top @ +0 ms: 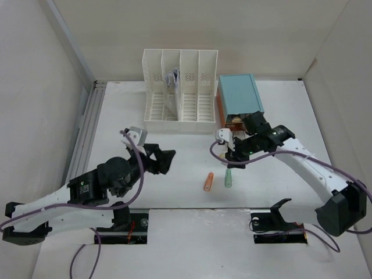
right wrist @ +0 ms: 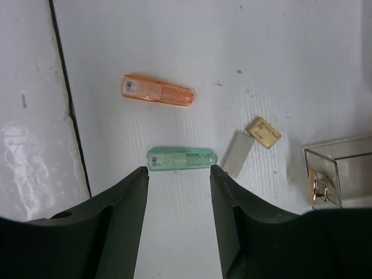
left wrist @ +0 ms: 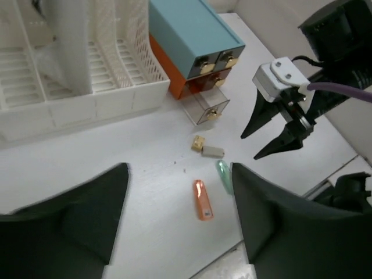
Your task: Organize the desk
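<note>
Desk (top: pixel 174 189) lies below the right hand (right wrist: pixel 178 170), its jaws standing apart.

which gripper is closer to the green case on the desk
Right. The right gripper hangs open close above the green case; the left gripper is well off to its left, beyond the orange case.

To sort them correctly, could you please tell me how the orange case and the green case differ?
The orange case is bright orange, the green case pale green. The green case lies just ahead of the right fingers, near a small grey piece; the orange case lies farther off. Both are slim, translucent, similar in size, flat on the desk.
</note>
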`<state>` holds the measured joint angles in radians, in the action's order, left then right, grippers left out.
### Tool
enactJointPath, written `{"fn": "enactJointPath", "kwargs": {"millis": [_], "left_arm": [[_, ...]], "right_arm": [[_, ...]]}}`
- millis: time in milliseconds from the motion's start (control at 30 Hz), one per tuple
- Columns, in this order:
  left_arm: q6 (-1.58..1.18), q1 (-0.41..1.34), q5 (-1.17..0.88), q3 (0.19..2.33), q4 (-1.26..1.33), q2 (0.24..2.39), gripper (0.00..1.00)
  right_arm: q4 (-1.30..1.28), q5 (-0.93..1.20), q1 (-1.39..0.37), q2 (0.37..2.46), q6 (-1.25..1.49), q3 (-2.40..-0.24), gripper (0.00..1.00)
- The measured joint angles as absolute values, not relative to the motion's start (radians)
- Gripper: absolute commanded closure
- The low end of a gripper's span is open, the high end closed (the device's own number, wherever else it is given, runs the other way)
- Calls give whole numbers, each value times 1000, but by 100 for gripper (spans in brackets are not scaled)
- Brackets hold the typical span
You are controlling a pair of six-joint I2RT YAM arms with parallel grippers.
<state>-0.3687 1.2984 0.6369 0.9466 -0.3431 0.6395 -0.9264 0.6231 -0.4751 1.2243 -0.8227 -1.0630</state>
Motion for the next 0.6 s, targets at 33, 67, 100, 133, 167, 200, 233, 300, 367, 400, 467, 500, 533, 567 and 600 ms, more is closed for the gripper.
{"fn": "enactJointPath", "kwargs": {"millis": [33, 67, 100, 133, 167, 200, 233, 300, 367, 400, 467, 500, 533, 567, 600], "left_arm": [[-364, 1298, 655, 911, -347, 601, 60], [-356, 1295, 670, 872, -353, 562, 71], [-348, 1291, 682, 842, -363, 534, 86], [-347, 1286, 690, 824, -377, 519, 89], [-346, 1279, 698, 818, -395, 513, 89], [-344, 1273, 705, 815, -404, 508, 89], [-344, 1270, 712, 812, -408, 506, 81], [-343, 1237, 696, 794, -403, 477, 70], [-334, 1198, 670, 770, -402, 443, 64], [-331, 1181, 659, 761, -401, 430, 64], [-325, 1169, 644, 757, -402, 418, 61], [-321, 1169, 638, 757, -400, 414, 59], [-320, 1169, 632, 757, -400, 409, 59], [-319, 1169, 626, 757, -400, 402, 59], [-318, 1169, 622, 757, -400, 396, 59]], "right_arm": [[-909, 589, -509, 1242, -793, -1061, 48], [-891, 548, -538, 1259, -764, -1058, 48], [-871, 505, -568, 1279, -737, -1056, 48], [-850, 464, -591, 1302, -705, -1055, 48], [-828, 427, -610, 1330, -675, -1055, 48], [-806, 389, -621, 1360, -647, -1054, 48], [-789, 353, -627, 1393, -622, -1053, 48], [-759, 292, -628, 1459, -580, -1053, 47], [-733, 236, -628, 1517, -546, -1052, 47], [-725, 212, -628, 1538, -532, -1052, 47], [-709, 165, -628, 1576, -503, -1052, 47], [-702, 148, -628, 1592, -490, -1052, 45], [-695, 129, -628, 1604, -480, -1052, 45], [-690, 110, -628, 1613, -470, -1052, 45], [-686, 97, -628, 1620, -461, -1052, 44]]}}
